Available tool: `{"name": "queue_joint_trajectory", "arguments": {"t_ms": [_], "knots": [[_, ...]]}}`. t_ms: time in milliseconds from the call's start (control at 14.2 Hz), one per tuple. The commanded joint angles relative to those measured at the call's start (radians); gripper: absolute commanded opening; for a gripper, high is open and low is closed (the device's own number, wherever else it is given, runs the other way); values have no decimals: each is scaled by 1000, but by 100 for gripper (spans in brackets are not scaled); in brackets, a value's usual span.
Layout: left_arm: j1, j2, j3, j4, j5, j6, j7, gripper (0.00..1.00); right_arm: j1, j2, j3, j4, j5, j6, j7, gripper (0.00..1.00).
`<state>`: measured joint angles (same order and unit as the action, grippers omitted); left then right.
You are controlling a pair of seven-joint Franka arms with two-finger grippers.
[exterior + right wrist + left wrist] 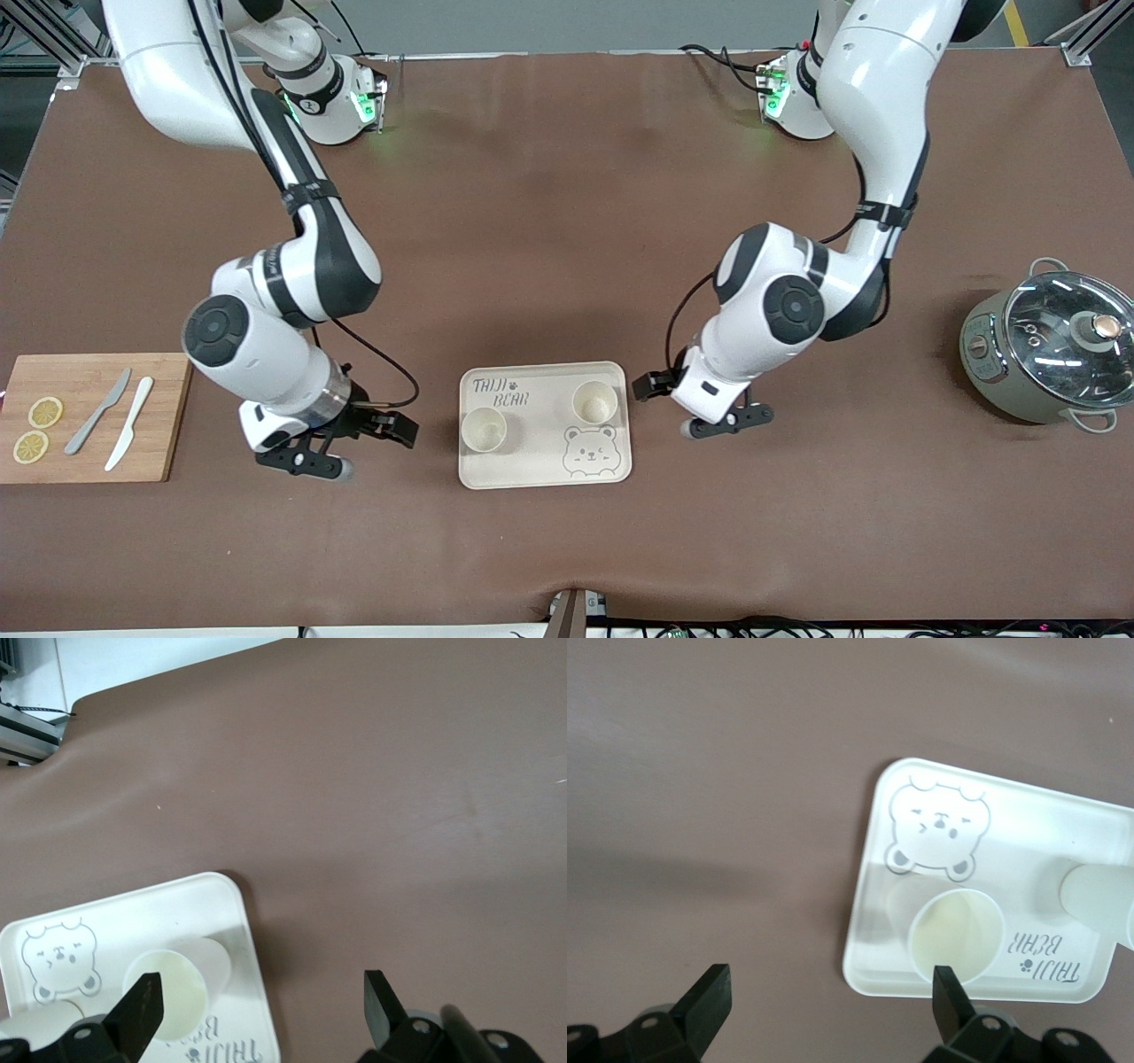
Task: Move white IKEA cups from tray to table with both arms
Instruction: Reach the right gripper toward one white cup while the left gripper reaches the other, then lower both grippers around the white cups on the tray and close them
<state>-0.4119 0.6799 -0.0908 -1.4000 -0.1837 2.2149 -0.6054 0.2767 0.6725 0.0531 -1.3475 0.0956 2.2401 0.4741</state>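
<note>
Two white IKEA cups stand upright on the bear-printed tray: one toward the right arm's end, the other toward the left arm's end. My right gripper is open and empty, high over the table beside the tray. My left gripper is open and empty beside the tray's other end. The left wrist view shows my left gripper, the tray and both cups. The right wrist view shows my right gripper, the tray and the closest cup.
A wooden cutting board with two lemon slices, a grey knife and a white knife lies at the right arm's end. A grey-green pot with a glass lid stands at the left arm's end.
</note>
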Motion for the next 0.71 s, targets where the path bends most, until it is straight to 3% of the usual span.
{"name": "queue_joint_trajectory", "arguments": {"t_ms": [0, 635], "knots": [[-22, 59, 9, 39, -8, 48, -4, 100, 50, 44, -12, 39, -4, 27, 70, 100], [-87, 159, 17, 32, -3, 192, -7, 100, 110, 105, -13, 30, -79, 107, 95, 100]]}}
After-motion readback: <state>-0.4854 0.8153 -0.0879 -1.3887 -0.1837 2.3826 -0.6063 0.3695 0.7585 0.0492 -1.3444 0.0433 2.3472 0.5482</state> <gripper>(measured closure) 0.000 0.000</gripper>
